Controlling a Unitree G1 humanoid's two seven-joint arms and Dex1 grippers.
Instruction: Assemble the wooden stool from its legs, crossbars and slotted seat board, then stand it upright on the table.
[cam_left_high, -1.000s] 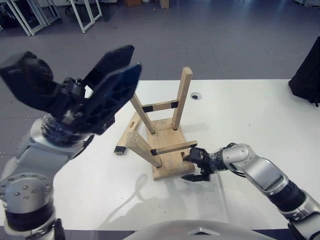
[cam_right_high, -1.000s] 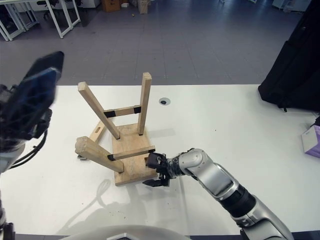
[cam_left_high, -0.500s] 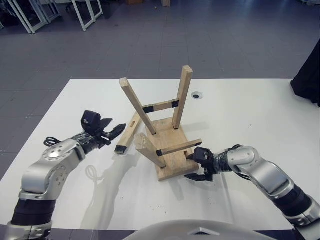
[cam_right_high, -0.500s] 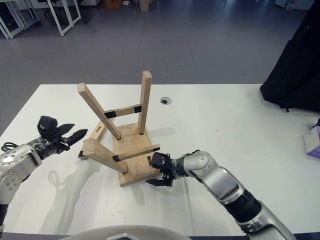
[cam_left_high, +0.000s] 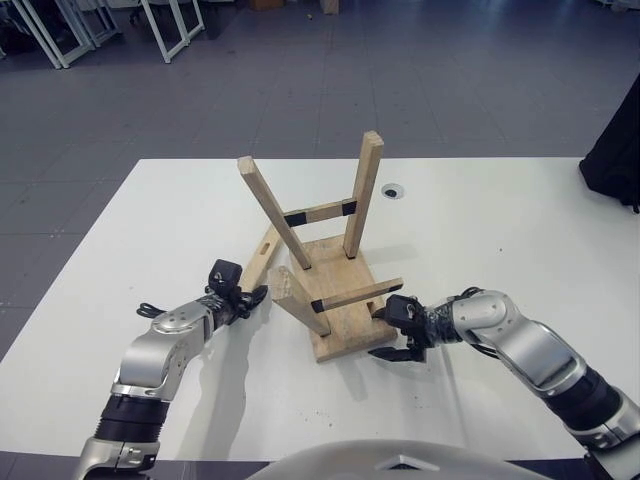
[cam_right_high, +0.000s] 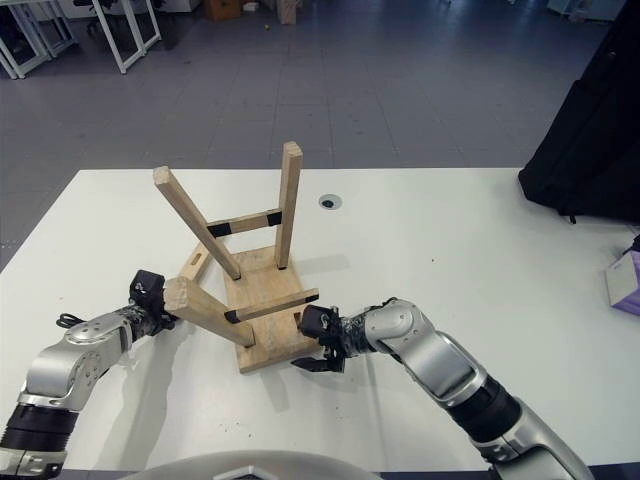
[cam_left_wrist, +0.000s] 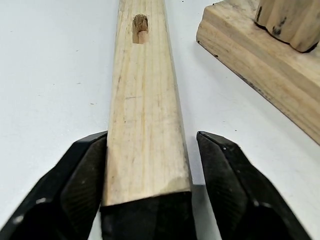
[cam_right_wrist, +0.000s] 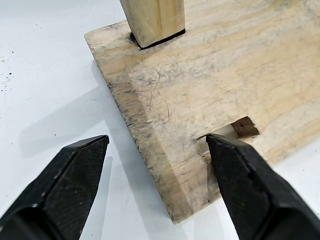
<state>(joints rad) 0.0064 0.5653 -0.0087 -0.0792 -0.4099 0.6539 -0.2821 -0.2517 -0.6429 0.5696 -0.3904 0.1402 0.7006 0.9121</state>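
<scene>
the stool lies upside down on the white table (cam_left_high: 500, 220): its seat board (cam_left_high: 345, 325) is flat on the tabletop with its long side running away from the robot and a little to the left. three legs stick up from it. the far right leg (cam_left_high: 365, 190) is nearly upright, the far left leg (cam_left_high: 270, 210) leans out to the left, and the near left leg (cam_left_high: 295, 295) tilts towards the robot. one crossbar (cam_left_high: 320, 212) joins the two far legs, and another crossbar (cam_left_high: 355, 295) runs from the near left leg towards the right. a loose leg (cam_left_high: 263, 252) lies flat just left of the board, its length at a slant to the board's long side, with a slot (cam_left_wrist: 141, 27) cut in its top face and its black-capped end nearest the robot. the left gripper (cam_left_wrist: 152, 137) is spread wide and straddles that capped end without clamping it; one finger sits against the wood, the other stands apart. the right gripper (cam_right_wrist: 157, 140) is also wide apart, holding nothing, at the board's near right corner, with the corner between its fingers and an unfilled slot (cam_right_wrist: 240, 127) just beside one finger.
</scene>
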